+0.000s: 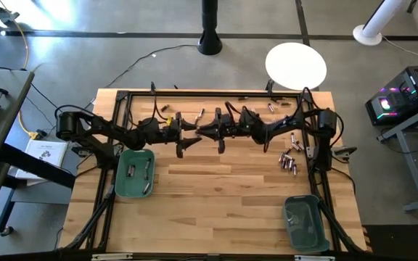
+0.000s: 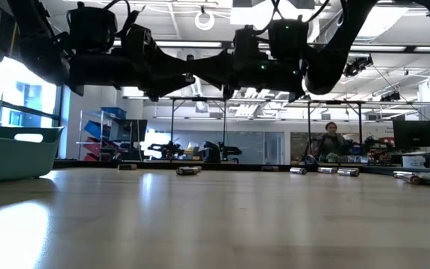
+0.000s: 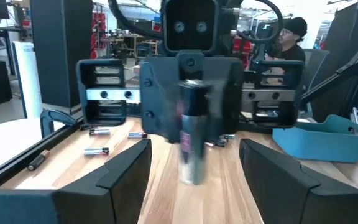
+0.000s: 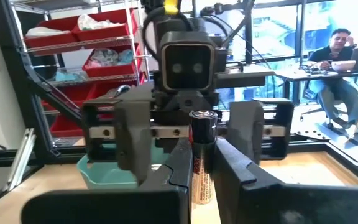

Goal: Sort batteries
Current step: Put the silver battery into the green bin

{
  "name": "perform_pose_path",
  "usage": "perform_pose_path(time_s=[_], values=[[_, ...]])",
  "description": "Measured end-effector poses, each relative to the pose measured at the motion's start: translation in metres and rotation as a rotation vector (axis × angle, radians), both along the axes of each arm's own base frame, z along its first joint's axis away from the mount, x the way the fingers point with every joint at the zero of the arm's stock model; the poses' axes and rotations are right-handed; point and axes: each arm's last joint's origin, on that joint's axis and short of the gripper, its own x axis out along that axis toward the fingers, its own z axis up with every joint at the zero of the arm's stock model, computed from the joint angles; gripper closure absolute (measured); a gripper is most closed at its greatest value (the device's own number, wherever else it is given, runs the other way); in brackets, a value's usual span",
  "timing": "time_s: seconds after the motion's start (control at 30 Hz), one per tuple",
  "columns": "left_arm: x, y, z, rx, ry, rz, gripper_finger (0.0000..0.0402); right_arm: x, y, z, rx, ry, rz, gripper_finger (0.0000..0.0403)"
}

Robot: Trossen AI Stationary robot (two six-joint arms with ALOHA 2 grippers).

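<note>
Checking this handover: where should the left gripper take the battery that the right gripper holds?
Probably on the bare end of the battery standing clear of the right gripper, coming head-on with the left gripper straddling it: it stands upright, sides exposed.

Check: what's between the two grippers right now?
A battery, upright, pinched in the right gripper. The left gripper faces it, open. Both wrist views show it.

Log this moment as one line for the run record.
phase: handover mid-air | right gripper: shut on upright black-topped battery | left gripper: open, facing it | teal plastic bins: left one holds batteries
</note>
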Motion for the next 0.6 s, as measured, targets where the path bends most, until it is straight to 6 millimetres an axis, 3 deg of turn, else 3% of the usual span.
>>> perform_pose_path(time_s=[0.6], values=[[0.0000,0.0000,-0.0003,0.025,0.006,0.002,0.0281,0.0001,-0.0005,-0.0002,0.019,0.002,-0.016,0.0384]])
